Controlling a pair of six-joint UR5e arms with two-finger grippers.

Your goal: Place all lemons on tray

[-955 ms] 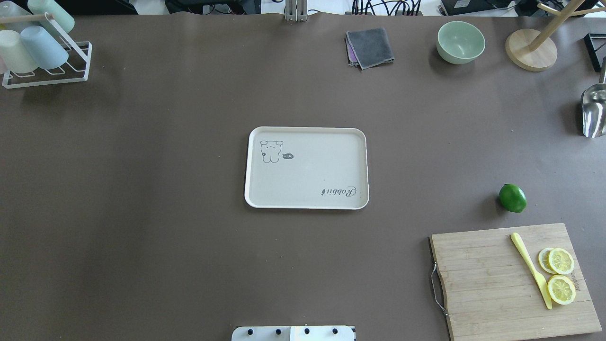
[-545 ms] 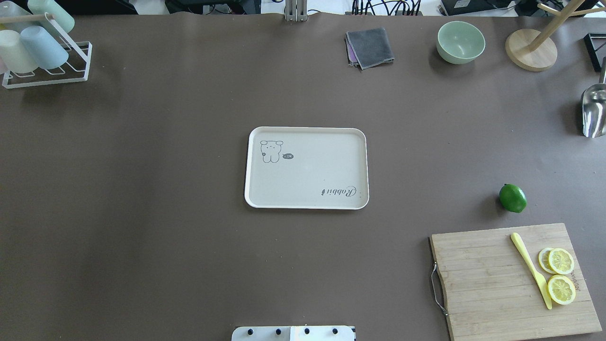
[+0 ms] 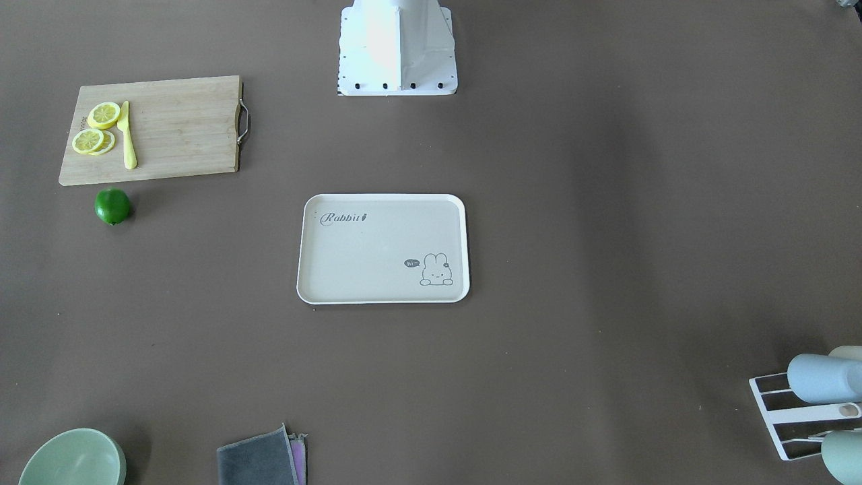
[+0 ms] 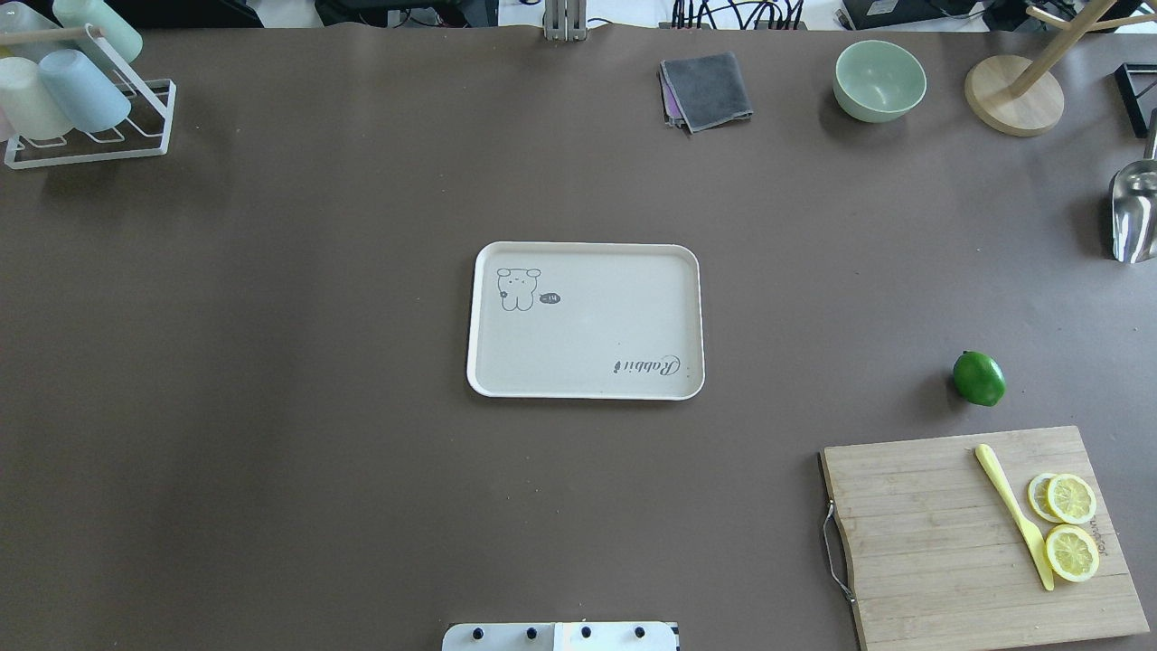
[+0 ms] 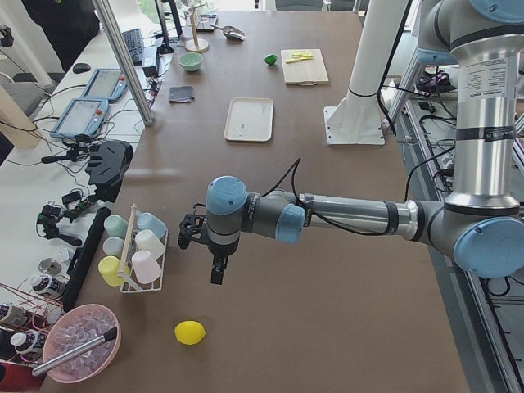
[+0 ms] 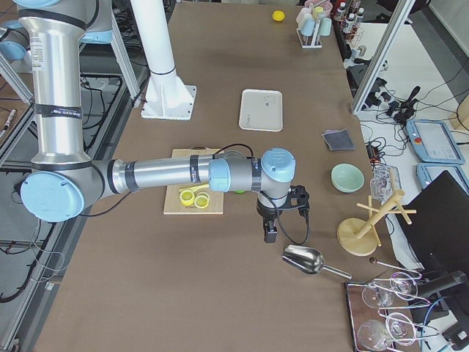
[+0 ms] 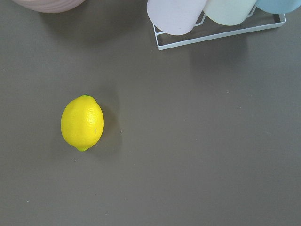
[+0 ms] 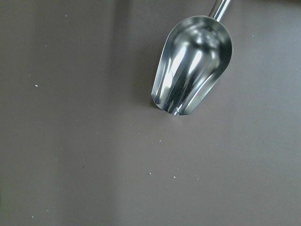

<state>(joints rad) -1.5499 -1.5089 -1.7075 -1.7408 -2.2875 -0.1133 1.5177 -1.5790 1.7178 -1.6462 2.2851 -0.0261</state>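
The glossy green lemon (image 4: pixel 979 378) lies on the table just beyond the cutting board, far right of the tray (image 4: pixel 587 330); it also shows in the front view (image 3: pixel 112 205). The yellow lemon (image 7: pixel 82 122) lies on the table at the far left end (image 5: pixel 190 332), near the cup rack. The cream tray (image 3: pixel 377 259) holds nothing. My left gripper (image 5: pixel 215 274) hangs above the table near the yellow lemon. My right gripper (image 6: pixel 270 233) hangs near the metal scoop. Both show only in side views, so I cannot tell whether they are open or shut.
A wooden cutting board (image 4: pixel 940 542) carries lemon slices (image 4: pixel 1071 524) and a yellow knife (image 4: pixel 1012 515). A metal scoop (image 8: pixel 193 63), green bowl (image 4: pixel 879 80) and wooden stand (image 4: pixel 1012 95) sit far right, a grey cloth at the back just right of the middle. A cup rack (image 4: pixel 81 99) stands far left, a pink bowl (image 5: pixel 78 344) beside it.
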